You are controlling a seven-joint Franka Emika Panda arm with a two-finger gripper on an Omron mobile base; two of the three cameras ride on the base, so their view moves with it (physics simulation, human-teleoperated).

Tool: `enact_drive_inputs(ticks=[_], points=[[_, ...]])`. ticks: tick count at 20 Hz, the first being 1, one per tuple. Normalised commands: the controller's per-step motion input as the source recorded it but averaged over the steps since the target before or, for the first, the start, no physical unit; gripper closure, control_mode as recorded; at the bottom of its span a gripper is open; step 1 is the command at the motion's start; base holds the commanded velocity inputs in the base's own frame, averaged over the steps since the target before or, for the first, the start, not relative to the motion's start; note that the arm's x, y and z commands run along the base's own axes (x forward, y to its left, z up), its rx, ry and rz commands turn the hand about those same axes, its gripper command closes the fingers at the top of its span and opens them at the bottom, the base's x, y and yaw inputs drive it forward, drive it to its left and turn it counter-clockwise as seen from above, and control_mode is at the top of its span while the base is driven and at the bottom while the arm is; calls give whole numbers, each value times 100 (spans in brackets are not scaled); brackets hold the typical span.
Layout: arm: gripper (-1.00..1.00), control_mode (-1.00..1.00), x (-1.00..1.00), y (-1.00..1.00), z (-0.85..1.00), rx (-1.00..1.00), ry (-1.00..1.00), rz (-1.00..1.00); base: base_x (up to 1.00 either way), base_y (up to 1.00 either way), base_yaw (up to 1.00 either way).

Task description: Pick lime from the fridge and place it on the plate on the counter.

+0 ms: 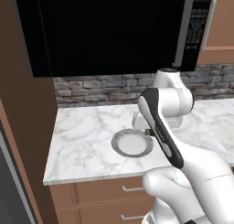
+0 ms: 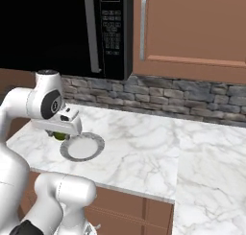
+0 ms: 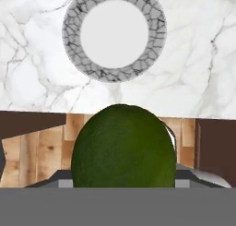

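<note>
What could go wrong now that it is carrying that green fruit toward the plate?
The lime is round, so dropped from a height it could bounce or roll off the shallow plate onto the counter.

The plate sits close to the counter's front edge; in the hand view the lime looks short of it, so an early release might send it to the floor.

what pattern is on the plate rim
Grey with dark crackle veins, plain pale centre; plate shows best in hand view.

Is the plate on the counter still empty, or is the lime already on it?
Empty. The plate shows a bare pale centre, while the lime sits shut in the claw, short of it.
</note>
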Motion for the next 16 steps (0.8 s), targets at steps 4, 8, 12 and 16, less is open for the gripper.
enact_drive_inputs(ticks=[4, 8, 12, 16], points=[[100, -100, 46, 0, -56, 0, 0, 0, 0, 0, 0], [100, -100, 49, 0, -52, 0, 0, 0, 0, 0, 0], [100, -100, 51, 0, -54, 0, 0, 0, 0, 0, 0], [100, -100, 52, 0, -54, 0, 0, 0, 0, 0, 0]])
